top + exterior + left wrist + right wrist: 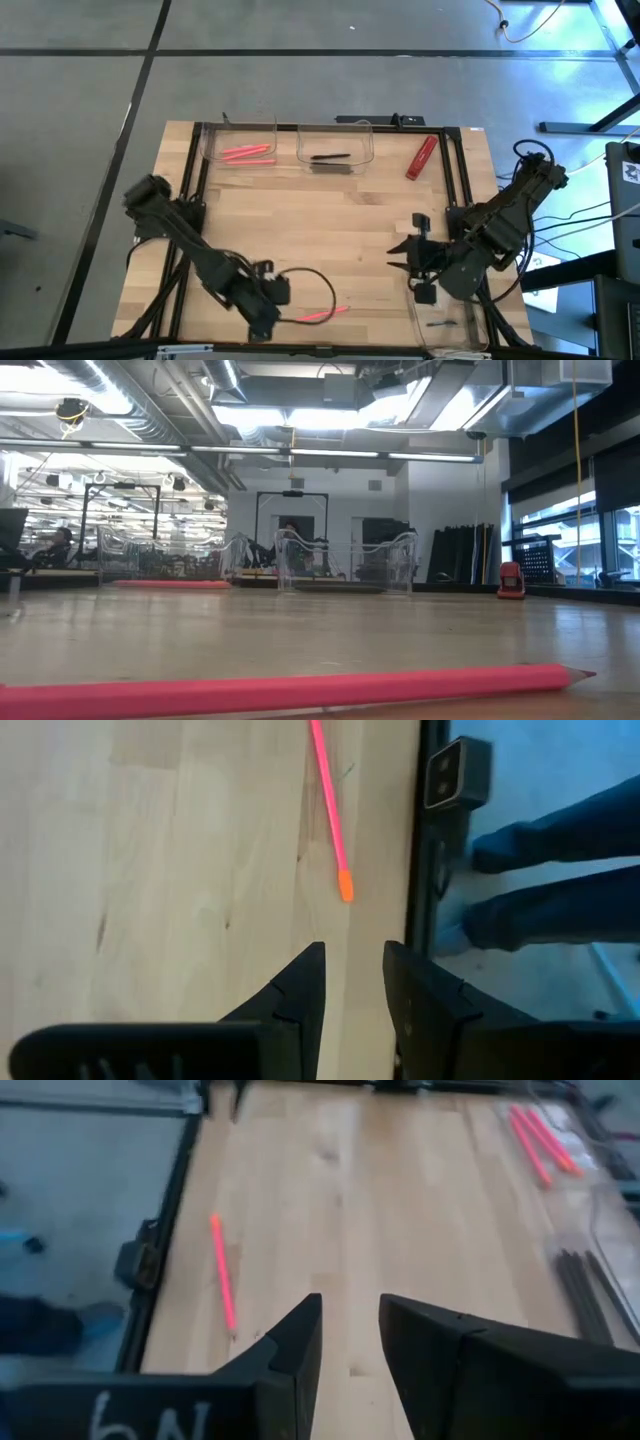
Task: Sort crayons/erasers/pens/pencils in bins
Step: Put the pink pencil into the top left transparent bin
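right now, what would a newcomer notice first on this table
A thin pink-red pencil lies alone on the light wooden table at the near edge, just beyond the left gripper. Along the far edge, clear plastic bins hold more pink-red sticks and a black pen, with a loose red block to their right.

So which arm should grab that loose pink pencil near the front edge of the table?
Probably the left. The left gripper sits right beside the pink pencil, jaws open with nothing between them, and its wrist view shows the pencil just ahead. The right gripper is open too, but farther off, near the front-right bin.
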You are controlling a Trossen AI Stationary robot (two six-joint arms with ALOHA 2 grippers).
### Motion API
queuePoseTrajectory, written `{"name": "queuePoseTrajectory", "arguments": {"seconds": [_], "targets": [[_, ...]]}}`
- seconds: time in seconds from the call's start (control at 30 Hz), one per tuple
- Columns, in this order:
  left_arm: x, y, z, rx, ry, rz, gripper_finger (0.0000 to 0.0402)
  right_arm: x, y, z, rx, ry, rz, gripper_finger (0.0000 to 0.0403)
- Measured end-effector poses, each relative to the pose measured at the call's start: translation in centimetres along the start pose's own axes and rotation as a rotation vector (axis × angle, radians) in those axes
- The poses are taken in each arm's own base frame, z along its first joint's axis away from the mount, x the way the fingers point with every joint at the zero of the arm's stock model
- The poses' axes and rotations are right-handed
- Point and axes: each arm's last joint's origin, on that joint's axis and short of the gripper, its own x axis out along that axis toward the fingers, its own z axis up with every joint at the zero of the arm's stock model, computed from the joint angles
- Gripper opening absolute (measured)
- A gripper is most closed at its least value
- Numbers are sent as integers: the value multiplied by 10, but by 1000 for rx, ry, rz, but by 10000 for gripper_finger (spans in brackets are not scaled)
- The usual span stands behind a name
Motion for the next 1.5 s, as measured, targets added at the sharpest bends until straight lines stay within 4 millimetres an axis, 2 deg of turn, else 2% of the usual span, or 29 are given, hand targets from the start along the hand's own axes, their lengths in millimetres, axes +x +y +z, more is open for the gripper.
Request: {"name": "queuePoseTrajectory", "arguments": {"seconds": [0.27, 0.8, 1.2, 1.5], "targets": [[59, -18, -3, 27, 42, 59, 96, -15, -9, 5, -94, -24, 90, 106], [122, -27, -8, 28, 48, 69, 96, -17, -11, 5, -113, -31, 96, 106], [150, -30, -14, 30, 46, 85, 96, -17, -11, 5, -137, -32, 95, 106], [153, -25, -16, -14, 26, 124, 96, -17, -11, 5, -137, -31, 95, 106]]}}
